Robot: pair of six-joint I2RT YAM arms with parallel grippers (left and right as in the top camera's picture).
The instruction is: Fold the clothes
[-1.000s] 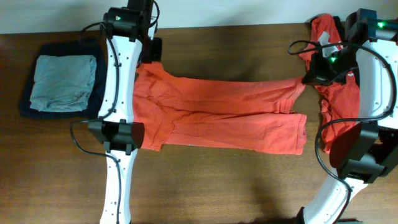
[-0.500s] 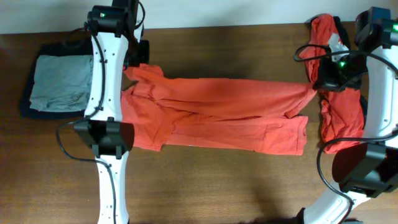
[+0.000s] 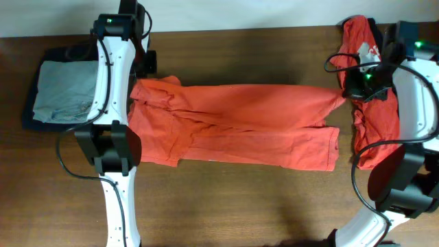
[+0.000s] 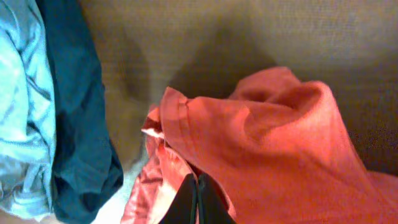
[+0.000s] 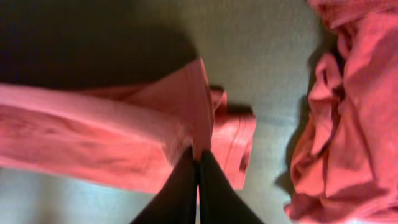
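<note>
Orange trousers [image 3: 233,123] lie lengthwise across the middle of the table [image 3: 240,199], waist at the left and leg ends at the right, one leg above the other in the overhead view. The left gripper [image 3: 140,77] pinches the waist's far corner, its fingers [image 4: 186,199] pressed together on a fold of cloth. The right gripper [image 3: 346,92] pinches the far leg's hem, fingers [image 5: 183,180] likewise closed on the fabric (the hem stands up in a ridge between them). Left of the trousers a folded blue garment [image 3: 65,89] rests on a navy one [image 3: 41,122]. At the right lies a red heap [image 3: 374,127], just beside the leg ends.
</note>
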